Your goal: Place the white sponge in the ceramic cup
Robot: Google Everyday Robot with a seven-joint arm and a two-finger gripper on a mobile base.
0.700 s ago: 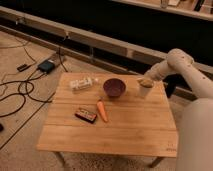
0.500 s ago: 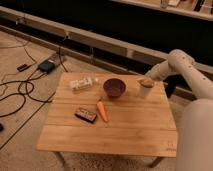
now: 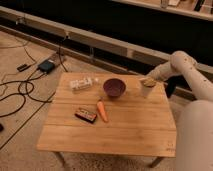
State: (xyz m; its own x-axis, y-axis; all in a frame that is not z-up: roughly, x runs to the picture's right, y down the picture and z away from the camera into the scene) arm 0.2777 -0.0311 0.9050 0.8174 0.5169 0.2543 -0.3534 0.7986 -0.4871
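Note:
My gripper's off-white hand is above the table near the table's far right edge, right of the dark purple bowl (image 3: 114, 88). My gripper (image 3: 148, 81) reaches in from the right and hovers over the table's far right part. A pale, tan-white lump shows at the gripper; I cannot tell whether it is part of the gripper or a separate thing such as the white sponge, nor whether anything is held.
On the wooden table (image 3: 125, 135) lie an orange carrot (image 3: 102, 111), a dark snack bar (image 3: 86, 115) and a whitish packet (image 3: 82, 83) at the far left. Cables and a black box (image 3: 46, 65) lie on the floor to the left. A dark wall runs behind the table.

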